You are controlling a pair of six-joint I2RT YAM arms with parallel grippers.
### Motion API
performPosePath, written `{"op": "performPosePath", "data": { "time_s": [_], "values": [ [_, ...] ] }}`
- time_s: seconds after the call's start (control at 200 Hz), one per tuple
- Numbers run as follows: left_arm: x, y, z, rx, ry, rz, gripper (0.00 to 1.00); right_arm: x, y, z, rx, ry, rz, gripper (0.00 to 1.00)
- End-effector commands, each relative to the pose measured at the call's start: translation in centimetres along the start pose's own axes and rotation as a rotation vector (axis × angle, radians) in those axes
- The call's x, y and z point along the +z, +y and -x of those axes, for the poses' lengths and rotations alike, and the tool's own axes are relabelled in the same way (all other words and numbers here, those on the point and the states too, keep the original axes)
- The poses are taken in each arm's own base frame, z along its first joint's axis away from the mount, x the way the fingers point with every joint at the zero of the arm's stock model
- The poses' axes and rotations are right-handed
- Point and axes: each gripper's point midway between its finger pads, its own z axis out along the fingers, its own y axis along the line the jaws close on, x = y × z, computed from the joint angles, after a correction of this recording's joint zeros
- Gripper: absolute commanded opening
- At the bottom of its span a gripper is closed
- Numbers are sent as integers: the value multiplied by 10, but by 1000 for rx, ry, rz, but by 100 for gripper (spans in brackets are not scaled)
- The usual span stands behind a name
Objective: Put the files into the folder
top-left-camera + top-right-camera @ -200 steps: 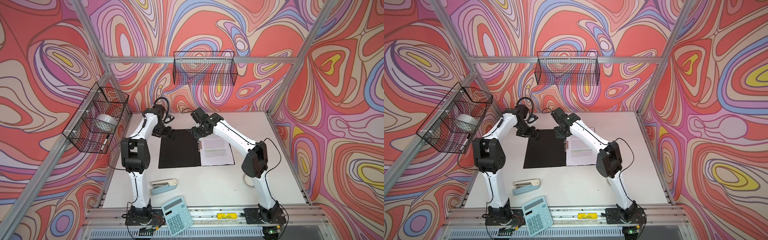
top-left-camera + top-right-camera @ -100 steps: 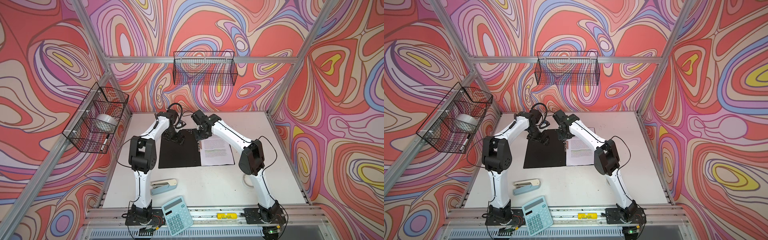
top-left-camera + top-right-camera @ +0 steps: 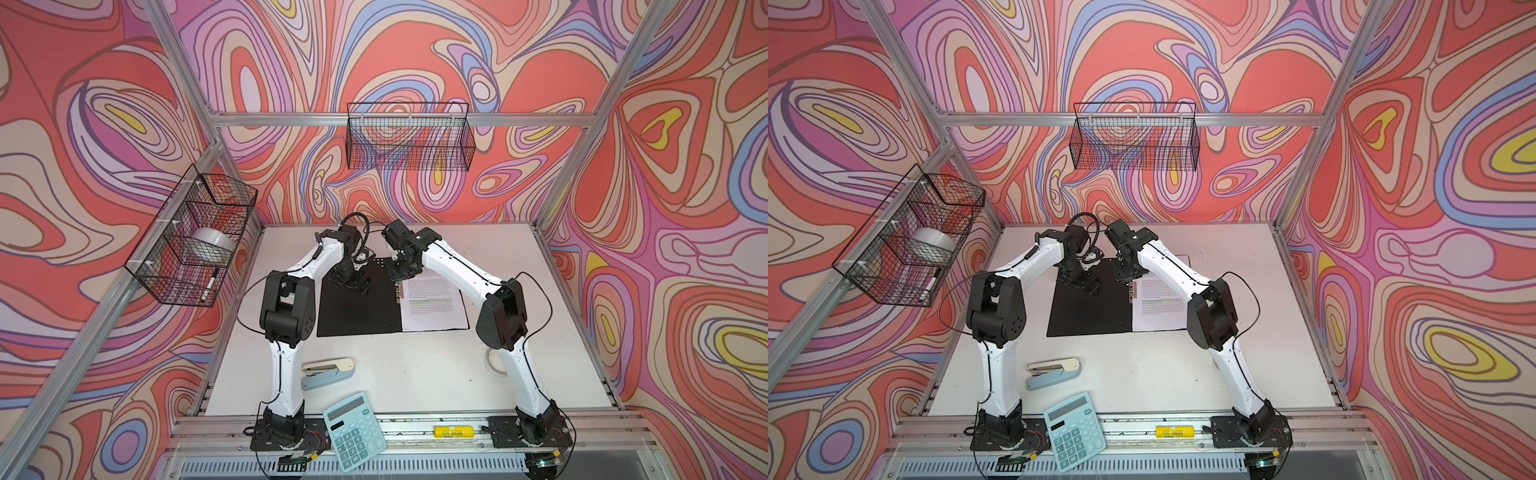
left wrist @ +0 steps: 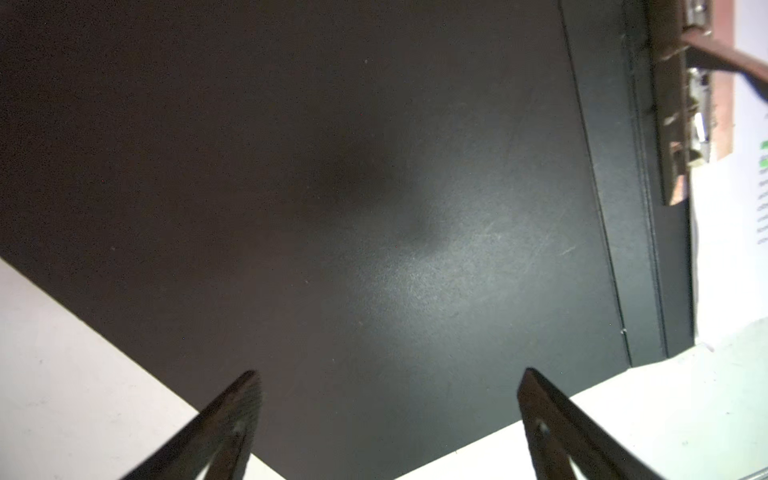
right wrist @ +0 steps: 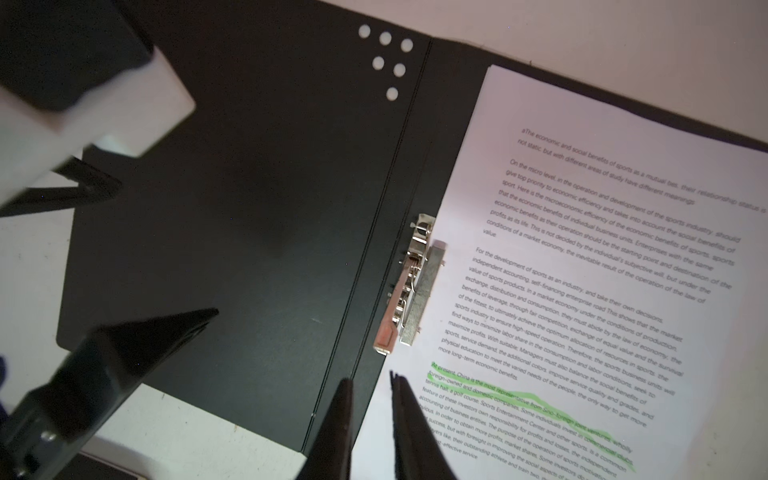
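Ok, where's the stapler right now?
In both top views the stapler lies on the table's near left, beside the left arm, just behind the teal calculator.

The folder [image 3: 357, 305] lies open beneath both grippers, its left flap under the left gripper [image 3: 348, 283], the papers [image 3: 434, 305] on its right flap, right of the right gripper [image 3: 400, 274], beside the clip [image 5: 409, 286].

bare table [image 3: 415, 365] in front of folder [image 3: 357, 307], stapler [image 3: 328, 372] and calculator [image 3: 355, 430] crowding front left, both arms over folder's far edge
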Motion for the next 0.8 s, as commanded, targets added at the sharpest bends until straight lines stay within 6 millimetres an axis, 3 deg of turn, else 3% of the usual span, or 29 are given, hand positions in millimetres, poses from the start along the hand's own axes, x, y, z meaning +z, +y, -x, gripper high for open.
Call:
{"op": "performPosePath", "data": {
  "time_s": [0.0,0.796],
  "values": [
    [16,6,-5,0,37,28,95,8,2,-1,-9,20,7,18],
    [26,9,-6,-44,61,20,94,30,-1,-10,-33,78,-10,16]
  ]
}}
